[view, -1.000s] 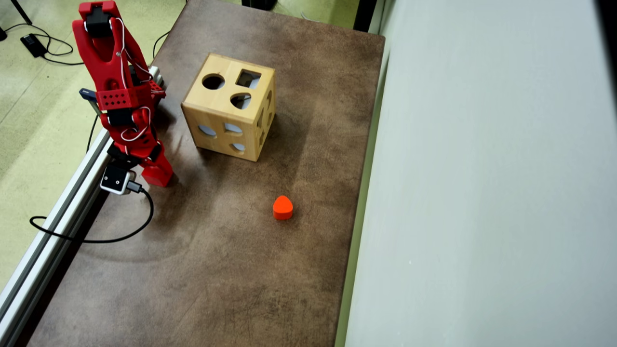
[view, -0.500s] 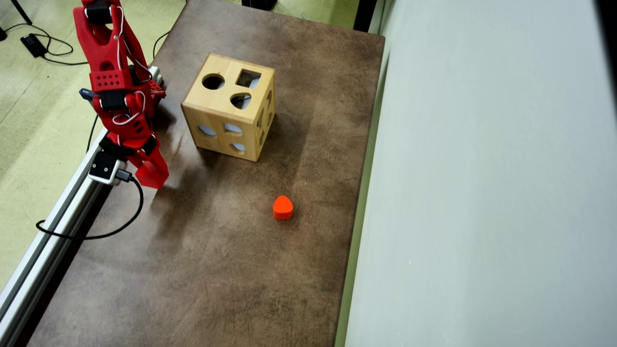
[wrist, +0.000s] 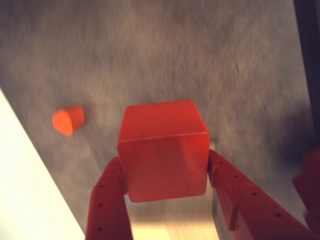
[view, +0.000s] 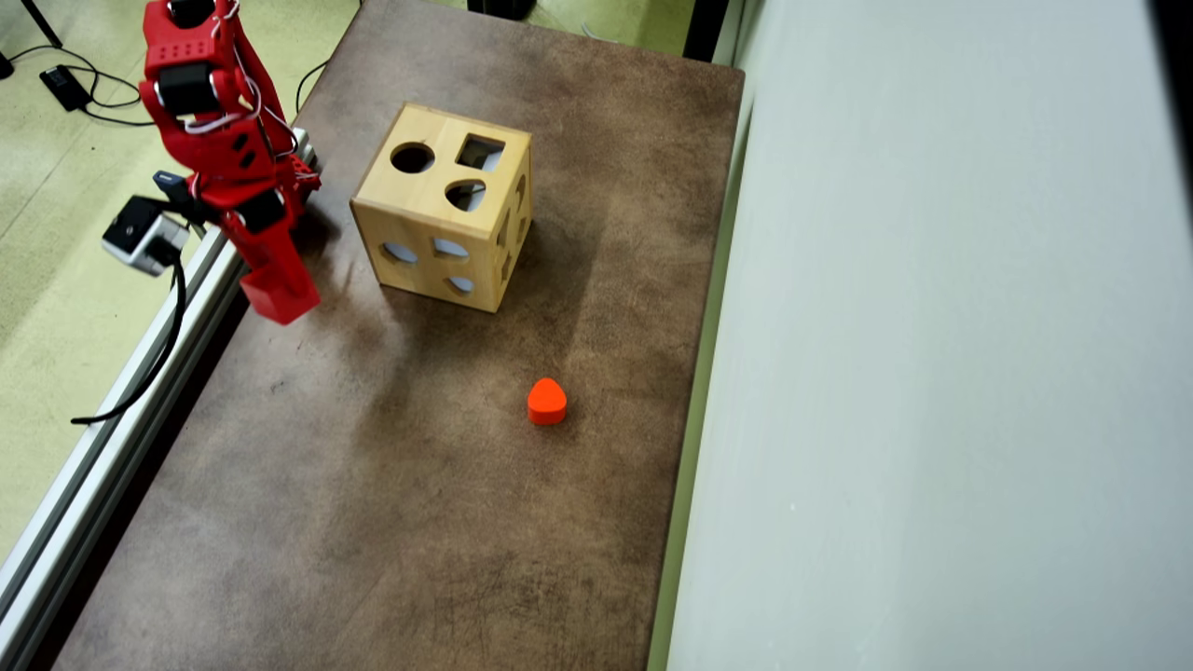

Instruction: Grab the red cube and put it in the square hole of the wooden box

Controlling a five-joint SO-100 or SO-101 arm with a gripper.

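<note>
Here, in the wrist view, the gripper (wrist: 165, 175) has its two red fingers (wrist: 107, 200) clamped on the red cube (wrist: 164, 147), one against each side face, with the cube held clear of the table (wrist: 225, 60). Beyond it the blurred brown mottled surface carries the orange-red rounded block (wrist: 68, 120), well apart from the cube. In the overhead view the table (view: 419, 522) is a worn brown top with a metal rail (view: 102, 438) along its left edge, pale green floor with cables beyond that, and a plain light wall (view: 932, 373) along its right edge. The cube (view: 280, 296) hangs in the gripper (view: 278, 294) just inside the left edge. The rounded block (view: 547, 402) lies toward the right edge, apart from everything. Farther back, near the far left corner, stands the wooden box (view: 445, 207); its top face shows the square hole (view: 480, 152), a round hole (view: 412, 157) and a teardrop hole (view: 465, 195). What is inside the box cannot be told
</note>
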